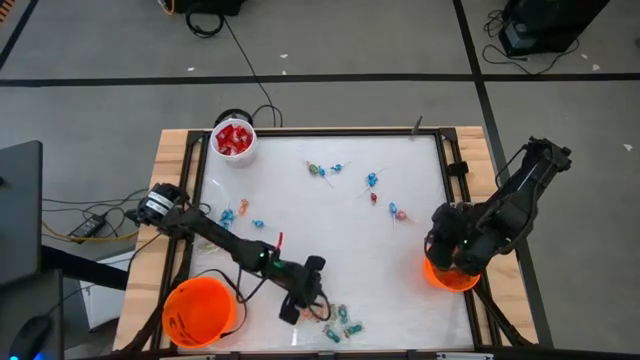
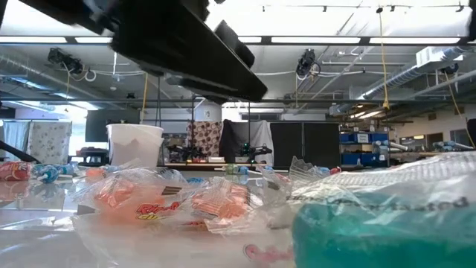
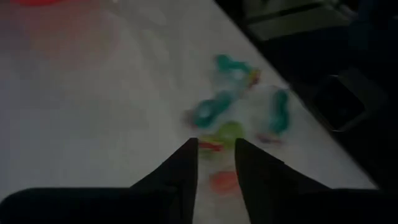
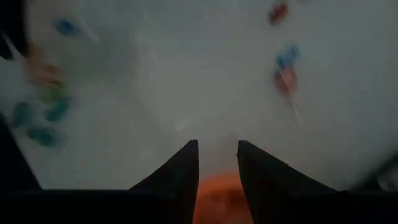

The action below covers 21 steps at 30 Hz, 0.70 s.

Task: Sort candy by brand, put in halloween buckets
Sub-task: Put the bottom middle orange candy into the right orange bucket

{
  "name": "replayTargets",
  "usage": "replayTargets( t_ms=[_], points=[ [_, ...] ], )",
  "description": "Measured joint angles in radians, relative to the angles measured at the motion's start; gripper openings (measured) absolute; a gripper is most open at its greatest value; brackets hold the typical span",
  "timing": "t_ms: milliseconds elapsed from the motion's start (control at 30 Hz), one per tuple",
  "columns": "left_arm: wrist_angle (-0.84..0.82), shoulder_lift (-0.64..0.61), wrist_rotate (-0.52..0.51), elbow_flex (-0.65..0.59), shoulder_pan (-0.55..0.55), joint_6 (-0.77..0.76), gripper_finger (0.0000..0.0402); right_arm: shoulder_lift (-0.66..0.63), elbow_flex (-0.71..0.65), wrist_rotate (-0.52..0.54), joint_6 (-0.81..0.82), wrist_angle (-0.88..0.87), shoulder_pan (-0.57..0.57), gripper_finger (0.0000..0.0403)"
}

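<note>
My left gripper (image 1: 303, 303) (image 3: 216, 143) is low over the table near its front edge, open, at the edge of a pile of green, teal and orange wrapped candy (image 1: 338, 320) (image 3: 239, 109). An orange-red piece (image 3: 222, 182) lies below its fingers. My right gripper (image 1: 447, 258) (image 4: 217, 146) hangs open and empty above the right orange bucket (image 1: 452, 275) (image 4: 217, 200). A second orange bucket (image 1: 200, 312) stands at the front left. The white bucket (image 1: 233, 140) at the far left holds red packets. Lollipops (image 1: 372, 181) lie scattered mid-table. My left gripper comes at the pile slanting down from the table's left. Its fingers (image 3: 180, 165) are well above the orange-red piece (image 3: 222, 182), which lies on the table. They do not touch it.
A few blue-wrapped sweets (image 1: 235, 215) lie beside the left arm. In the low view, clear wrappers with red print (image 2: 178, 201) and a teal one (image 2: 379, 231) fill the foreground. The table's raised wooden frame (image 1: 176, 170) borders the white surface; bare surface lies at its middle.
</note>
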Motion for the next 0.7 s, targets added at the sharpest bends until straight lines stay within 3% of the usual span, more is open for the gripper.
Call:
replayTargets(
  t_ms=[100, 333, 700],
  points=[
    [-0.015, 0.002, 0.003, 0.000, -0.029, 0.001, 0.0149, 0.003, 0.000, 0.052, -0.051, 0.038, 0.000, 0.0123],
    [-0.050, 0.041, -0.013, -0.006, -0.064, 0.000, 0.0210, 0.041, 0.000, 0.058, -0.061, 0.086, 0.000, 0.0123],
    [-0.258, 0.046, -0.009, -0.006, -0.076, -0.045, 0.0208, 0.143, 0.000, 0.038, -0.081, 0.176, 0.000, 0.0123]
  ],
)
